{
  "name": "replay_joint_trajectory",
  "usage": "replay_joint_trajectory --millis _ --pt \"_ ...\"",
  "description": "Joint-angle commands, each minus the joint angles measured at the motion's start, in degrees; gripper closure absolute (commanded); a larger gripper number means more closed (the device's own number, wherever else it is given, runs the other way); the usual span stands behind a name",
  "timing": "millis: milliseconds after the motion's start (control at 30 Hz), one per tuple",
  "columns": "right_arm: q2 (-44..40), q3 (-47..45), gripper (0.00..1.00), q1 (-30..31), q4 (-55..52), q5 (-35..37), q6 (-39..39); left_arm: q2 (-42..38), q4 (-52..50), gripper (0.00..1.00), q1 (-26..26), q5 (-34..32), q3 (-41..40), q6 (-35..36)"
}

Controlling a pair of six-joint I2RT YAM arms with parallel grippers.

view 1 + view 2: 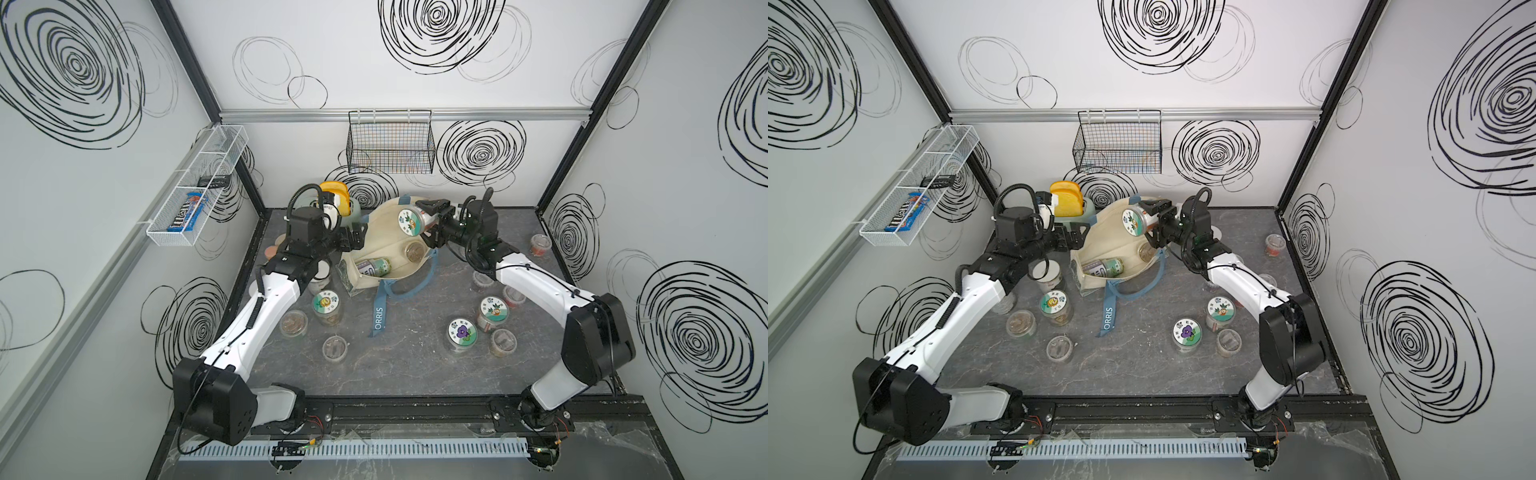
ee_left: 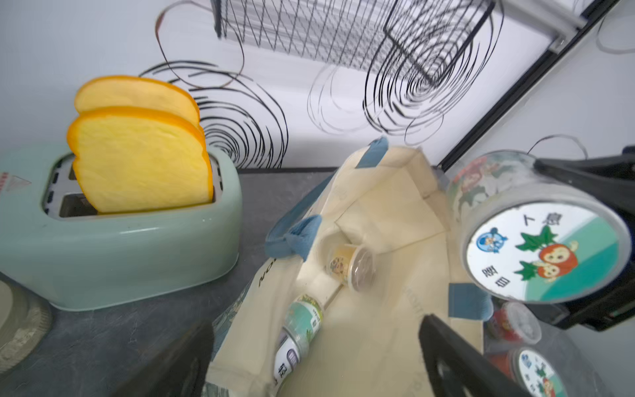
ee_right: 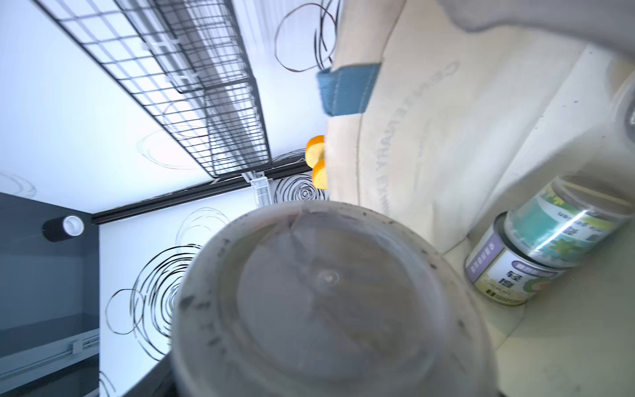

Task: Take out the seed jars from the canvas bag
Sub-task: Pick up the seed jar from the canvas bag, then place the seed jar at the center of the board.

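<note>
My right tool (image 1: 428,222) clamps a sticker-lidded seed jar (image 1: 410,221) just above the mouth of the canvas bag (image 1: 390,239). My left tool (image 1: 356,239) gapes wide at the bag's rim. A green-labelled jar (image 1: 374,266) lies inside.

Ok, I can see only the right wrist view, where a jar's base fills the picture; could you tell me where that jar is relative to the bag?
Observer: The right end effector holds that sticker-lid jar on its side over the open mouth of the bag.
Operator: Thanks. Besides the green-labelled jar, is anything else inside?
Observer: Yes, a clear-lidded jar of brown contents lies inside too, nearer the right arm.
Operator: And the other arm, please?
Observer: The left end effector is open by the bag's rim, holding nothing.
</note>
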Motion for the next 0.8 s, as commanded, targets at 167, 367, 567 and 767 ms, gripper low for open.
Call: replay_joint_trajectory --millis 167,367,567,767 --pt "-7.58 -2.87 0.29 0.05 1.34 0.04 0.67 -12.47 7.07 0.04 -1.92 14.12 -4.13 -6.95" --pt "-8.81 -3.37 0.29 3.1 1.2 0.72 -0.9 -15.02 12.42 0.04 -7.72 19.68 -8.11 -6.69" --pt "-9.18 -3.66 0.28 7.62 0.61 2.45 -2.06 -11.2 5.76 0.04 -16.04 11.51 -4.68 0.87" --pt "-9.35 -3.31 0.28 12.16 -0.88 4.64 -3.63 -9.19 4.09 0.04 -18.22 6.26 -3.93 1.42"
